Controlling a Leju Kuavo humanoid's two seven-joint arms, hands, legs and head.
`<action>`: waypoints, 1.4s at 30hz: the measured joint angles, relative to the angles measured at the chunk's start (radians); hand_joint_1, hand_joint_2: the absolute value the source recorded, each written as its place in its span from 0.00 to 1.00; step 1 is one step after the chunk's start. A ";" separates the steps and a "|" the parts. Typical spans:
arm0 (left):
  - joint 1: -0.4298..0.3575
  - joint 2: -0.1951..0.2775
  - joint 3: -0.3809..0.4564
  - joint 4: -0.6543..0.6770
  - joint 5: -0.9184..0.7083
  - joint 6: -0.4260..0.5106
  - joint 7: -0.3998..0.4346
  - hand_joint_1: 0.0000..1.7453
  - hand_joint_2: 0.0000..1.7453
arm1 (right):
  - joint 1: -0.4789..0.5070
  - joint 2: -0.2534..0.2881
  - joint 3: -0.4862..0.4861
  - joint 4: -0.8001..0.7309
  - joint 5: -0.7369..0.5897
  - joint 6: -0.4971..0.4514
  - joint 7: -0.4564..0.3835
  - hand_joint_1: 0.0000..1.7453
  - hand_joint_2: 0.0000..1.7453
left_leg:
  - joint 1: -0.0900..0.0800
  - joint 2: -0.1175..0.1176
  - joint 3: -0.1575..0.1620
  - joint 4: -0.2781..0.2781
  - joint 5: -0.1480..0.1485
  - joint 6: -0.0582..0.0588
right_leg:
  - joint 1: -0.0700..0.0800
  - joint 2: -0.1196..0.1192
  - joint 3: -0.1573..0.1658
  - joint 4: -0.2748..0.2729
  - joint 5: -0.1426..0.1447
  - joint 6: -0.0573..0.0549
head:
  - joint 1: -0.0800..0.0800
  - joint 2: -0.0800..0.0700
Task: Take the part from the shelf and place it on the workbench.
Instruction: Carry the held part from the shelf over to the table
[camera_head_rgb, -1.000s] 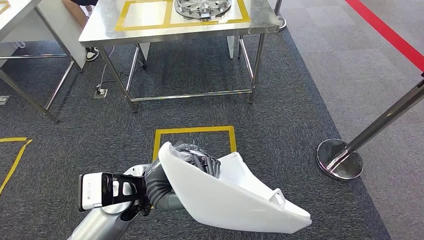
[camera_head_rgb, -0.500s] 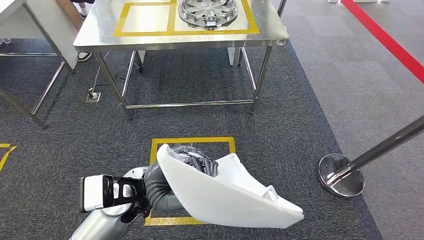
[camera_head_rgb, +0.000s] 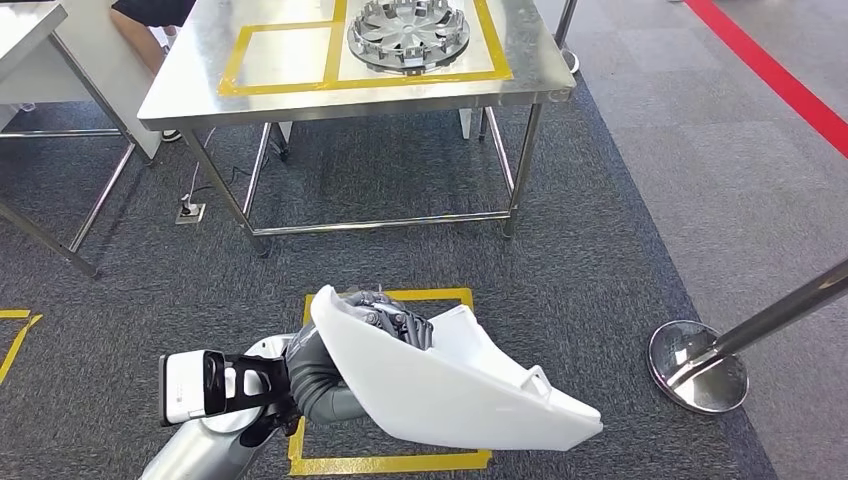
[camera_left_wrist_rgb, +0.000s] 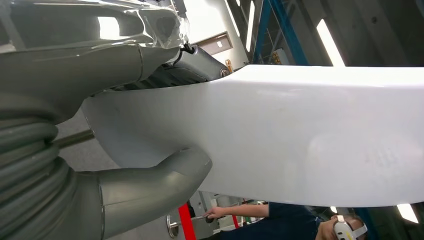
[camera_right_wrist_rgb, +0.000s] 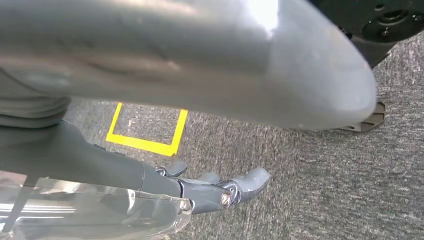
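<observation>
Large white curved plastic part (camera_head_rgb: 450, 385) gripped in left hand (camera_head_rgb: 385, 318), fingers (camera_head_rgb: 400, 322) wrapped over its rim. Right hand (camera_right_wrist_rgb: 210, 190) hanging, fingers loosely apart, holding nothing. Best carried level toward the steel desk (camera_head_rgb: 200, 95), aiming for the free yellow-taped square (camera_head_rgb: 280, 55) beside the silver wheel cover (camera_head_rgb: 408, 35).

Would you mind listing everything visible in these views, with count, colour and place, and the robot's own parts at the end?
white part: one, white, held low in front of the robot, above the carpet.
workbench: one, bare steel with yellow tape rectangles on top, straight ahead.
wheel cover: one, silver, inside the right-hand tape rectangle on the workbench.
floor marking: one, yellow tape square, on the carpet partly under the white part.
stanchion: one, chrome base with slanting pole, on the floor at right.
red line: one, red, on the floor at far right.
person: one, dark top, beyond the white part in the left wrist view.
left hand: grey and dark, grips the white part.
right hand: dark fingers, above the carpet, holding nothing.
</observation>
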 joint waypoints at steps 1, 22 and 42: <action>0.001 0.001 0.000 0.000 0.000 0.000 0.000 1.00 1.00 | 0.000 0.000 0.000 0.000 0.000 0.000 0.002 0.00 0.00 | 0.003 0.000 -0.033 0.034 0.005 -0.003 | -0.001 0.000 0.006 0.000 -0.006 0.001 | 0.000 0.000; 0.019 -0.008 0.004 -0.012 0.000 -0.004 0.005 1.00 1.00 | 0.003 0.002 0.000 0.000 0.008 -0.002 0.019 0.00 0.00 | -0.001 -0.006 0.183 -0.259 0.075 0.040 | 0.003 -0.005 -0.060 0.025 0.028 0.041 | 0.008 0.000; 0.019 -0.006 0.006 -0.018 0.001 -0.005 0.006 1.00 1.00 | 0.000 0.007 0.000 0.002 0.008 -0.002 0.020 0.00 0.00 | -0.010 0.007 0.114 -0.264 0.140 0.056 | 0.005 -0.001 0.056 0.044 -0.043 0.042 | 0.005 0.000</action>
